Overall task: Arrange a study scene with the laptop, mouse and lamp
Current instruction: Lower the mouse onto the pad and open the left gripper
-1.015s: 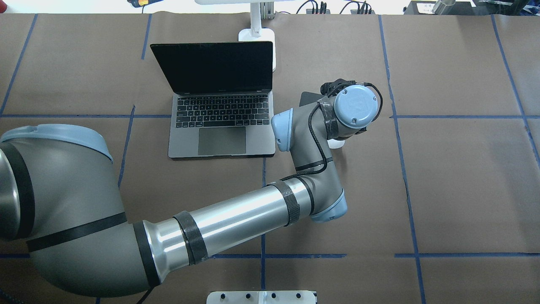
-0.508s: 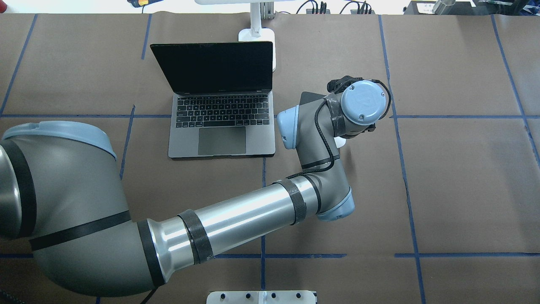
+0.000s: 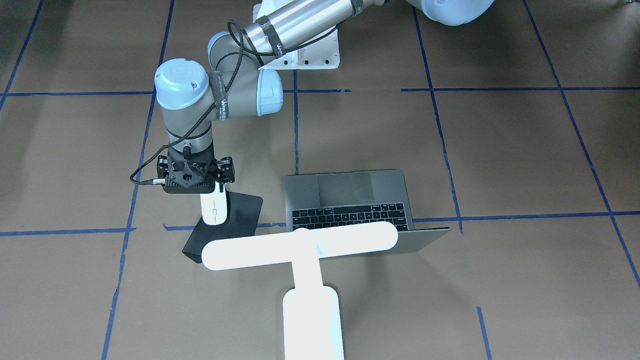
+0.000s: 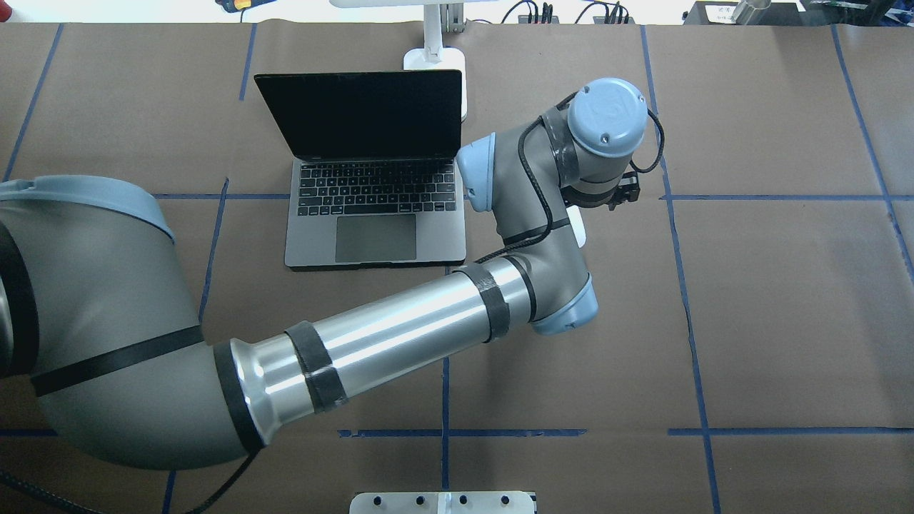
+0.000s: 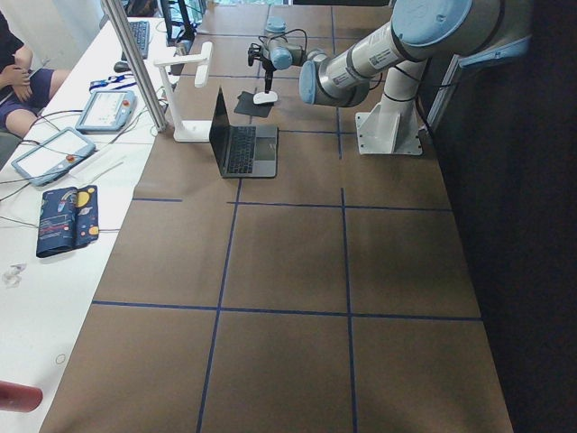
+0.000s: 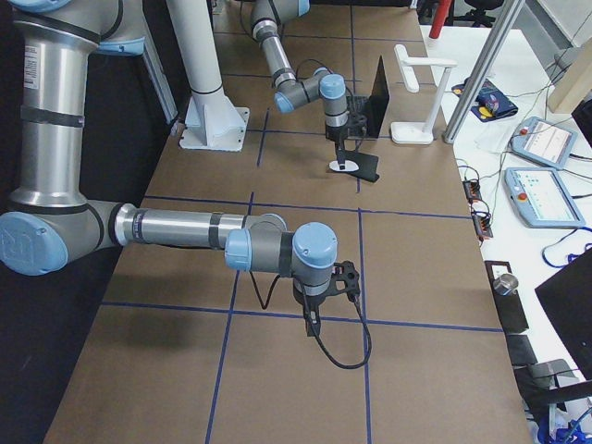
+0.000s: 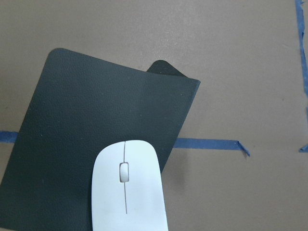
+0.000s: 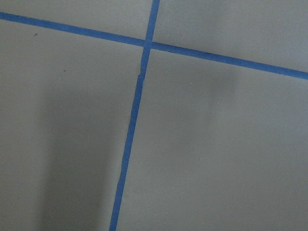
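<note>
The open grey laptop (image 4: 375,214) sits at the middle of the table, and it also shows in the front view (image 3: 350,200). The glowing white T-shaped lamp (image 3: 300,245) stands behind its screen; its base (image 4: 437,57) shows in the overhead view. My left gripper (image 3: 215,192) is open above the white mouse (image 3: 214,209), whose far end lies over the near edge of the black pad (image 3: 235,220). The left wrist view shows the mouse (image 7: 127,192) over the pad (image 7: 86,125). My right gripper (image 6: 313,314) hangs over bare table; I cannot tell whether it is open.
The white bolted pedestal (image 4: 443,502) stands at the robot's edge of the table. Blue tape lines (image 8: 130,139) cross the brown table cover. A white side table with tablets (image 6: 546,143) lies beyond the lamp.
My left wrist has moved up, leaving the mouse behind. It now hides the black pad in the overhead view.
</note>
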Available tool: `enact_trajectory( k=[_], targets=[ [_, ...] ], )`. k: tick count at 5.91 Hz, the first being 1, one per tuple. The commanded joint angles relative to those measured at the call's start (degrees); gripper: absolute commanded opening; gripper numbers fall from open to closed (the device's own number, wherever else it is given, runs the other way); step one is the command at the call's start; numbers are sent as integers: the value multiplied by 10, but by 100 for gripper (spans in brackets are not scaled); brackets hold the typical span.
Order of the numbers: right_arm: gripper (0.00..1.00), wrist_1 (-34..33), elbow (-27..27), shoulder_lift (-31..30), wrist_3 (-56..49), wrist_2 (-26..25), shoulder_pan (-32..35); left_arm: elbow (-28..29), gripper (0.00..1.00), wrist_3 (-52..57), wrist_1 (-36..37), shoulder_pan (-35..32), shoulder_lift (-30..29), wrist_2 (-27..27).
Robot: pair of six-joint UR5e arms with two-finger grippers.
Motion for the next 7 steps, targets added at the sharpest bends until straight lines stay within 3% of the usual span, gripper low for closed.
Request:
enact_trajectory(
  k=[1, 2, 4, 7],
  targets=[
    [100, 0, -4, 0, 11, 1, 0, -240, 100, 51, 155, -7, 118, -28],
    [100, 1, -4, 0, 11, 1, 0, -374, 100, 85, 221, -9, 193, -29],
    [100, 1, -4, 0, 11, 1, 0, -549, 100, 148, 302, -12, 299, -29],
    [100, 1, -4, 0, 11, 1, 0, -666, 100, 207, 313, -27, 408, -30]
  ],
)
